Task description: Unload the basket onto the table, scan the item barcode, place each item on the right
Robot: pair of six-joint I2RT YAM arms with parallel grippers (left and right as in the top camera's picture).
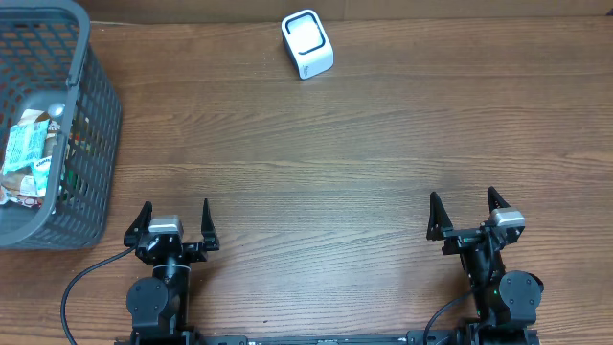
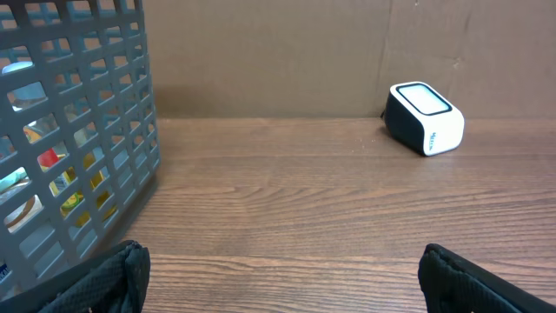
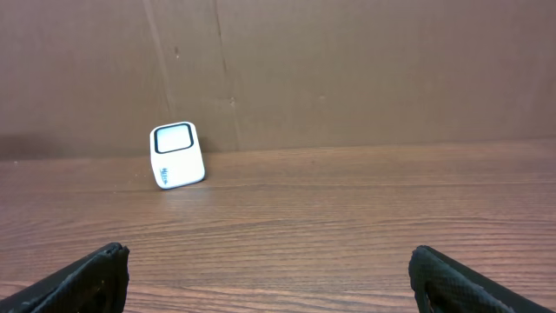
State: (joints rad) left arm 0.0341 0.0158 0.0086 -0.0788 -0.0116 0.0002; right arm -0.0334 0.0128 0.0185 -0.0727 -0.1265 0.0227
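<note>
A white barcode scanner (image 1: 307,44) with a dark window stands at the far middle of the wooden table; it also shows in the left wrist view (image 2: 425,118) and the right wrist view (image 3: 177,155). Packaged items (image 1: 29,153) lie inside a grey mesh basket (image 1: 96,125) at the far left, seen through its wall (image 2: 78,156). My left gripper (image 1: 173,222) rests at the near left, open and empty. At the near right my right gripper (image 1: 465,214) is open too, with nothing between its fingers. Both are far from the scanner and items.
A brown cardboard wall (image 3: 347,69) closes off the table's far edge behind the scanner. Bare wood grain lies between the grippers and the scanner. The basket stands close to the left gripper's left side.
</note>
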